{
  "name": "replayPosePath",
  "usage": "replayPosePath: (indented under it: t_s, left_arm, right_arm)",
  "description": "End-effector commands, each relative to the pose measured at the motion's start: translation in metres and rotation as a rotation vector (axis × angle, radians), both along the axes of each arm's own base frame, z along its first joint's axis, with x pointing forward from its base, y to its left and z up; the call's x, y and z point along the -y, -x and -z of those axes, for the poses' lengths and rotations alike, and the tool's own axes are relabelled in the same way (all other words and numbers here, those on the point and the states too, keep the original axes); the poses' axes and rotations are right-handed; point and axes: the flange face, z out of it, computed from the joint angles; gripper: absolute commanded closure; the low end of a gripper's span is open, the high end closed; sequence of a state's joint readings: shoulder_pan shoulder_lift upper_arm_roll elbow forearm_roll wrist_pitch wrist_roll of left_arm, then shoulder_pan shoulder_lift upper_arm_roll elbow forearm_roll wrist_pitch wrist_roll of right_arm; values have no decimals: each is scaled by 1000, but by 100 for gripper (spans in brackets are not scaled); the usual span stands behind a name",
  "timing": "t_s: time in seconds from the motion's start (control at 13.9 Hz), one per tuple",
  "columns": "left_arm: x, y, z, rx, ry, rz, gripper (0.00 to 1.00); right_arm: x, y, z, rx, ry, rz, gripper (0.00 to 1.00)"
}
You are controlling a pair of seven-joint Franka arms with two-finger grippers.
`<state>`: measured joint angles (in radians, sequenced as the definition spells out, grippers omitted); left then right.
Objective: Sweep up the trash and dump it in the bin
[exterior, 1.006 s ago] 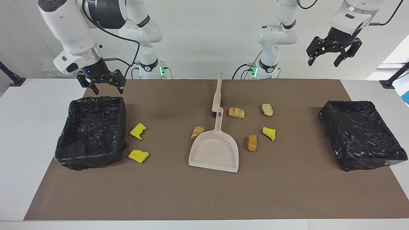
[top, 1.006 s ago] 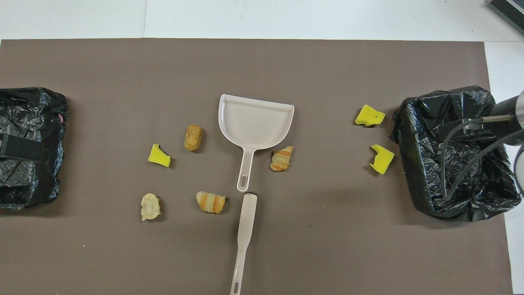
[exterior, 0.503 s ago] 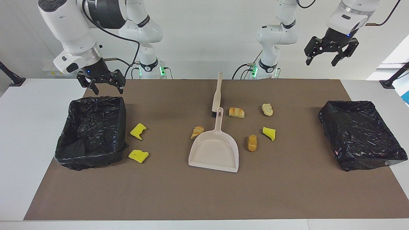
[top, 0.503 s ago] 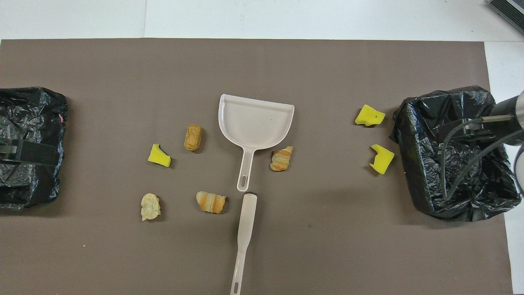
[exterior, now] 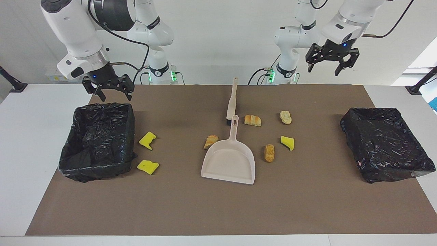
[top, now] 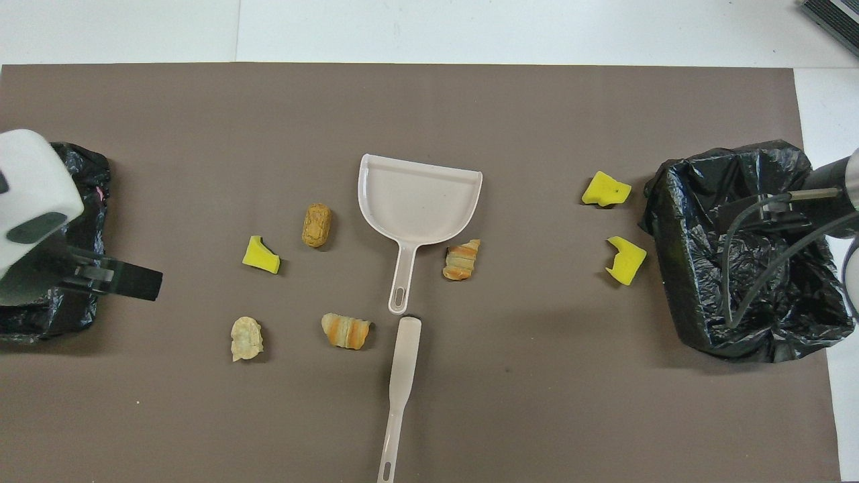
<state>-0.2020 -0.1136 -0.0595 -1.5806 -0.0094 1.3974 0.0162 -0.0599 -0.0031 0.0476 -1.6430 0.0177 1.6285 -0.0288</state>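
Seven scraps of trash lie loose on the mat around the dustpan and brush, none yet swept, two yellow ones beside the bin under the right gripper, which waits with fingers apart. Over the last second the left gripper, fingers spread and empty, has swung high from over the other bin toward the table's middle, so I judge it is heading for a tool, with everything well below its fingertips. Brush and dustpan lie end to end, long axes running away from the robots, the brush handle pointing at them and the pan's mouth pointing away.
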Motion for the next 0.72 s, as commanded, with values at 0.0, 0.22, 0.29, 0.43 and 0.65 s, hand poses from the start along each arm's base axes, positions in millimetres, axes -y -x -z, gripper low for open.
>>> replayPosePath:
  t_s: [0.0, 0.22, 0.29, 0.43, 0.65]
  left_arm:
    - [24, 30, 27, -28, 31, 52, 0]
    - [74, 71, 79, -55, 29, 135, 0]
    - [93, 83, 98, -57, 22, 137, 0]
    - [128, 111, 129, -54, 8, 120, 0]
    - [170, 150, 175, -50, -11, 102, 0]
  right_arm:
    - [1, 3, -2, 1, -22, 7, 0]
    - [1, 4, -3, 4, -21, 7, 0]
    - [1, 4, -2, 3, -21, 7, 0]
    - [2, 4, -1, 0, -21, 7, 0]
    - [1, 8, 2, -7, -21, 7, 0]
